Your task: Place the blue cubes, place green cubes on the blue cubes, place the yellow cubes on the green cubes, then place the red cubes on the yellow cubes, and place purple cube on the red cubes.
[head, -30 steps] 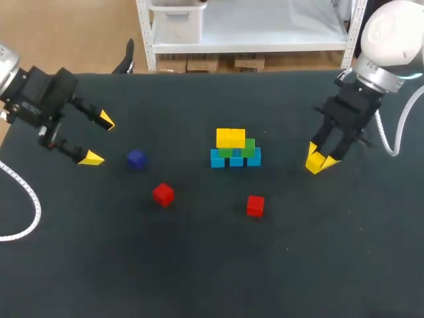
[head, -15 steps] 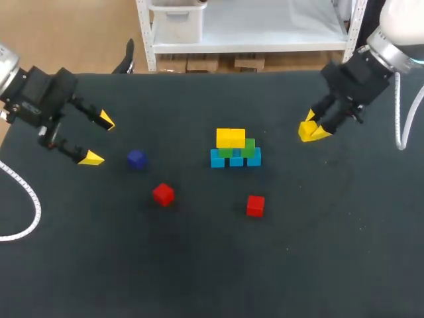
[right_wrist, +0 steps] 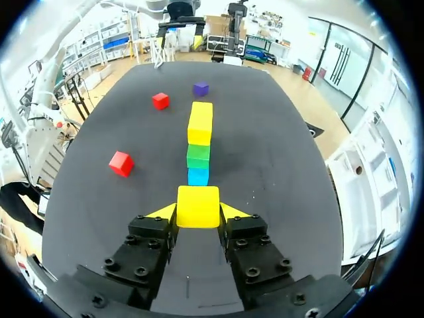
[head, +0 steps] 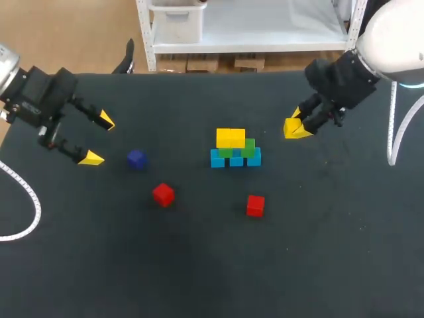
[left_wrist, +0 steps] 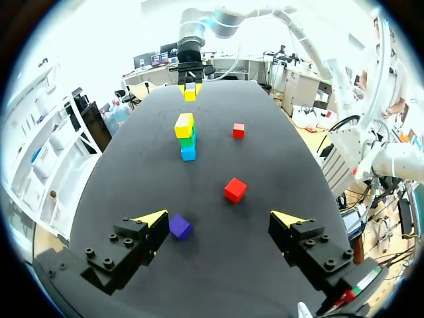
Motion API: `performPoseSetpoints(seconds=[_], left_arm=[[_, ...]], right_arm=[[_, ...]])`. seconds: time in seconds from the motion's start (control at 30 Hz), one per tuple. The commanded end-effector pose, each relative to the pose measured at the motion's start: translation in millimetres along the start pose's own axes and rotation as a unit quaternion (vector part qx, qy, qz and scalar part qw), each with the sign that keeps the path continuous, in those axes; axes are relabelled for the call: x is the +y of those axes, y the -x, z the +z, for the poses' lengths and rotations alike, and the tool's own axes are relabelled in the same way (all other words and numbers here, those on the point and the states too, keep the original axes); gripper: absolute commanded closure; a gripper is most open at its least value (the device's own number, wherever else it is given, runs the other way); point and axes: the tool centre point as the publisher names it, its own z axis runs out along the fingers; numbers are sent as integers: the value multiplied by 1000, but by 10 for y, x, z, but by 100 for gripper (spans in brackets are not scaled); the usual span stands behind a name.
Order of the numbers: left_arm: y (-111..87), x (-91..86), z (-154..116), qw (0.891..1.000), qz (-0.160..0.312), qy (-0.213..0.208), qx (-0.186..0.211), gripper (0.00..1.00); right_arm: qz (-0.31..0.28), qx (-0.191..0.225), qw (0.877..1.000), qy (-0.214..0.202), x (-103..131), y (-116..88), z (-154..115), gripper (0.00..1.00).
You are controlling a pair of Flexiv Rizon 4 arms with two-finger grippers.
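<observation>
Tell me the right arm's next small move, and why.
Probably a short carry toward the stack, until the held yellow cube hangs over the bare green cube. The right gripper is shut on that cube, off to the stack's side, and this green cube, beside the two placed yellow cubes, has nothing on it.

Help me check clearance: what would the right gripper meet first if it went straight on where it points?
Probably the stack, at its near blue cube, straight ahead of the right gripper, which is shut on a yellow cube. Height is hard to judge; it might pass above.
</observation>
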Motion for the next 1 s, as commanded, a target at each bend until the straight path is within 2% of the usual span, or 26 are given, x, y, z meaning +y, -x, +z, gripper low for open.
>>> performPoseSetpoints(seconds=[0.03,0.5,1.0], left_arm=[[-14,5,-1,1000,2,0,-1,0],[-14,5,-1,1000,2,0,-1,0],[-14,5,-1,1000,2,0,-1,0]], right_arm=[[-1,13,1000,-12,39,117,59,100],[3,16,1000,-15,68,394,315,100],[18,8,999,-27,71,452,491,100]])
